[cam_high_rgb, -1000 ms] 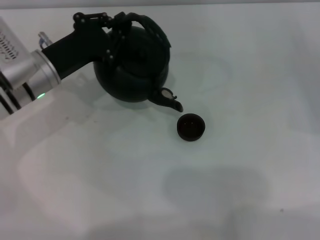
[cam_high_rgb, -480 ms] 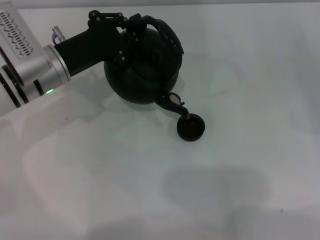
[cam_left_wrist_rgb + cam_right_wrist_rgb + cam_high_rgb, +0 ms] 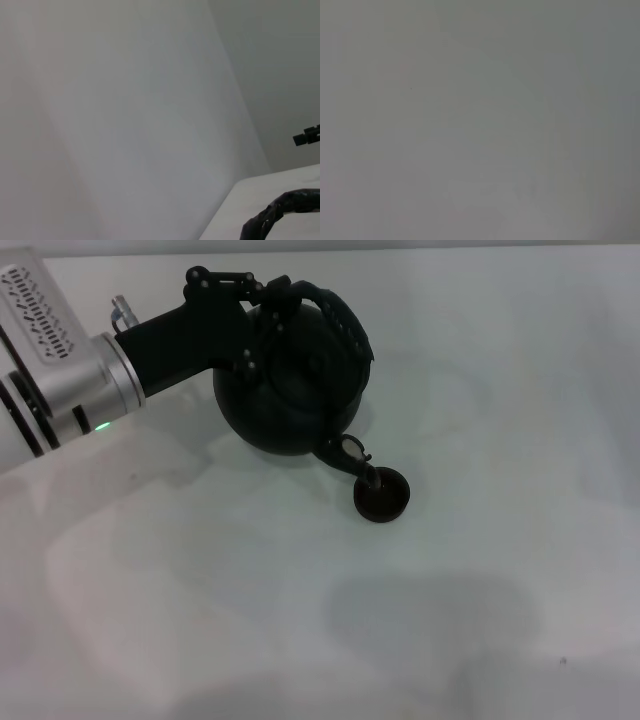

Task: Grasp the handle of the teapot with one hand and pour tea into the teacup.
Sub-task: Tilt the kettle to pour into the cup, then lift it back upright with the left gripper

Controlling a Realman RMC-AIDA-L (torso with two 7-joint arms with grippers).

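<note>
The left gripper [image 3: 262, 302] pinches the handle [image 3: 340, 320] of the teapot [image 3: 290, 380] at its far-left end, holding the pot tilted with the spout [image 3: 350, 455] dipping over the far-left rim of the teacup [image 3: 382, 495], which sits on the surface [image 3: 500, 390] just near and right of the pot. Pouring well likely means keeping the spout tip over the cup's opening, tipping slowly, and avoiding nudging the light cup. The right gripper is out of view.
</note>
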